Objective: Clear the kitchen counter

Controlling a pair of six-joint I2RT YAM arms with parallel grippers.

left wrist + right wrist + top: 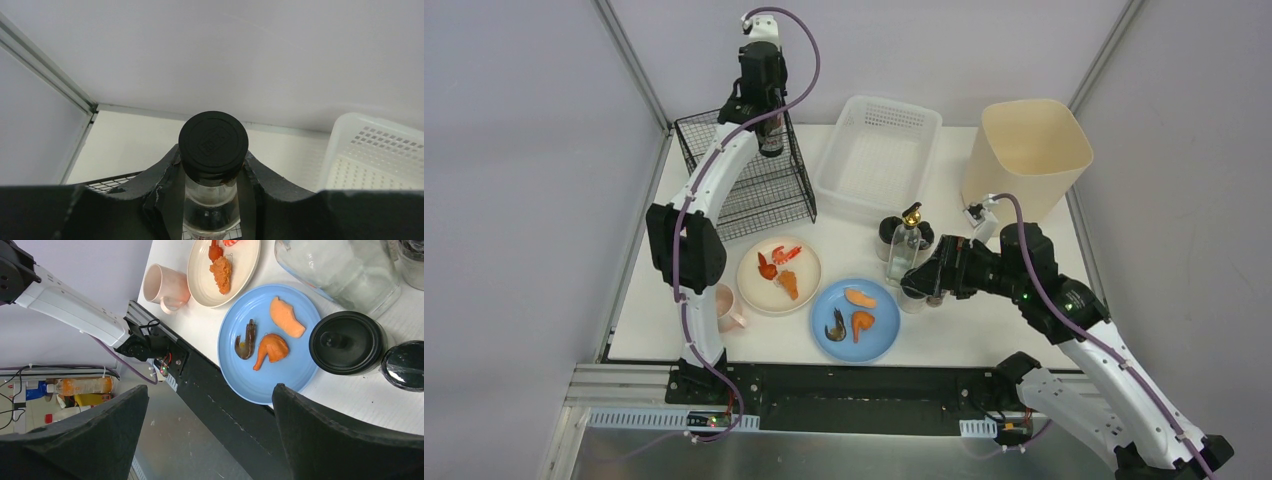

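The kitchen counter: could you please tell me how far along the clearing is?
Done: little, the white basket looks empty. In hand: the left gripper is shut on a black-capped bottle over the wire basket; the right gripper is open near the jars. Left: the cream plate, the blue plate, the mug, the spray bottle and the jars sit on the counter.

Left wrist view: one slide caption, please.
Left claw grips a black-capped clear glass bottle over a black wire rack.
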